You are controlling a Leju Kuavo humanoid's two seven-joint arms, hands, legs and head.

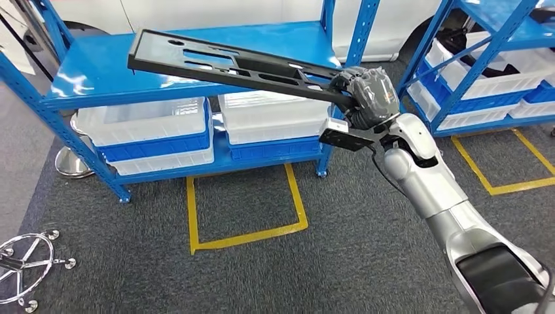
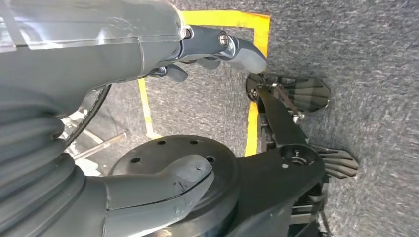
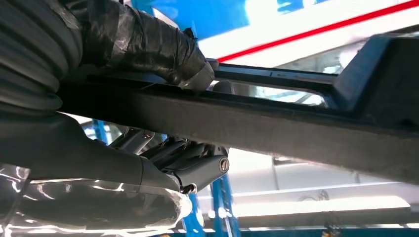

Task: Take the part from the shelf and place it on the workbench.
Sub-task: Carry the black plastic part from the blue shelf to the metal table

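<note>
A long black slotted part (image 1: 229, 65) hangs just above the blue shelf (image 1: 91, 75), clamped at its near end by the robot's right hand (image 1: 366, 95), fingers over the top edge and thumb beneath. The left hand (image 2: 197, 49) hangs toward the floor, apparently holding nothing, fingers loosely curled; the close view leaves that uncertain. The lift calls for keeping the part level, since its far end overhangs the shelf. Blue uprights (image 1: 357, 33) flank the shelf closely; open carpet lies before it.
</note>
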